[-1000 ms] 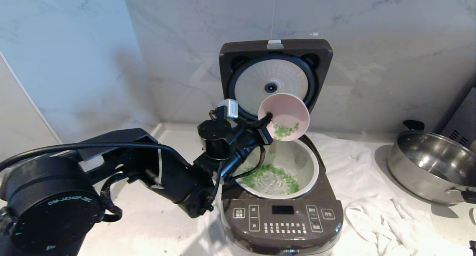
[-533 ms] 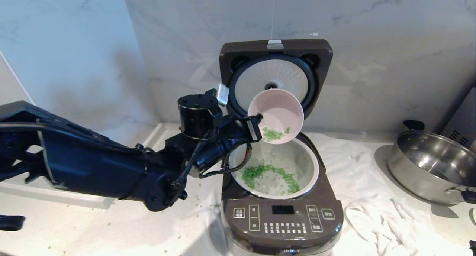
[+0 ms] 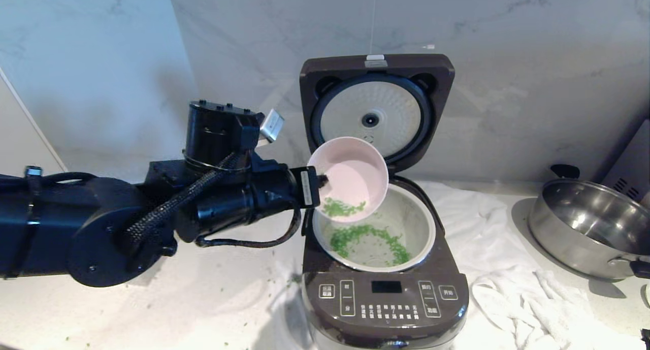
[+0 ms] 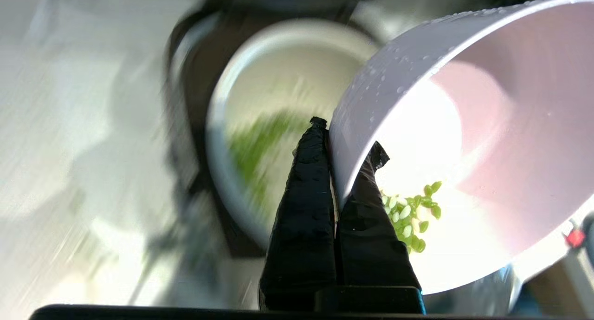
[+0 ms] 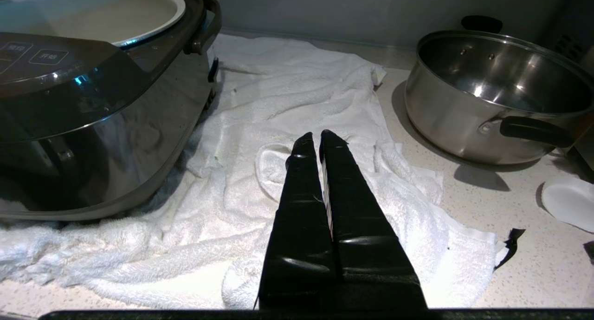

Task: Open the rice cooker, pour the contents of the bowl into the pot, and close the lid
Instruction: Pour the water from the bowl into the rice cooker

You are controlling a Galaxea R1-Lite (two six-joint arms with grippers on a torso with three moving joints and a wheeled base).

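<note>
The rice cooker (image 3: 386,299) stands in the middle with its lid (image 3: 376,65) raised against the wall, dimpled plate facing me. Its pot (image 3: 421,228) holds a ring of green bits (image 3: 365,235). My left gripper (image 3: 322,181) is shut on the rim of the pink bowl (image 3: 353,175), which hangs tilted over the pot's back left edge. A small clump of the contents (image 3: 341,208) clings inside the bowl near its lower rim. In the left wrist view my left gripper (image 4: 345,139) pinches the bowl (image 4: 487,139) wall, green bits (image 4: 410,215) beside one finger. My right gripper (image 5: 320,136) hovers shut over a towel.
A white towel (image 3: 508,289) lies under and right of the cooker. A steel pan (image 3: 584,228) with black handles sits at the right. Green bits (image 3: 294,279) are scattered on the counter left of the cooker. A marble wall (image 3: 508,60) stands close behind.
My left arm has swung the bowl left and downward, from in front of the lid to the pot's back left edge. The bowl has tipped back less steeply; green bits remain inside.
</note>
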